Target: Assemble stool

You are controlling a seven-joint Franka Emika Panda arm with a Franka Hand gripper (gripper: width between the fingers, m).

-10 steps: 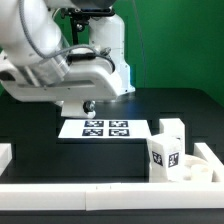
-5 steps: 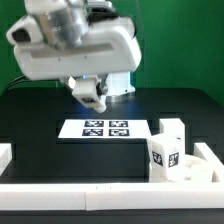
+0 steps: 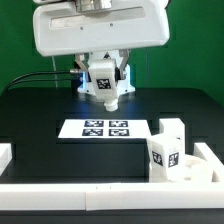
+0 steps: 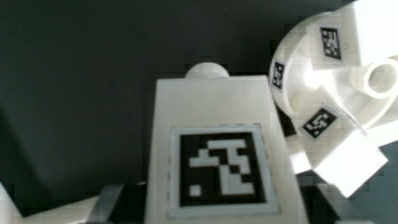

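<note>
Up high in the exterior view, a tagged white stool leg (image 3: 103, 84) hangs under the arm (image 3: 98, 30), above the marker board (image 3: 105, 128) on the black tabletop (image 3: 40, 115), and in the wrist view the fingers (image 4: 119, 203) pinch that leg, with the round seat (image 4: 329, 60) just beyond it.

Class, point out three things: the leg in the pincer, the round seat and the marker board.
leg (image 3: 104, 84): exterior view, on its tagged face.
seat (image 4: 331, 82): wrist view, on its flat round face.
marker board (image 3: 105, 128): exterior view, at its middle, among the tags.
</note>
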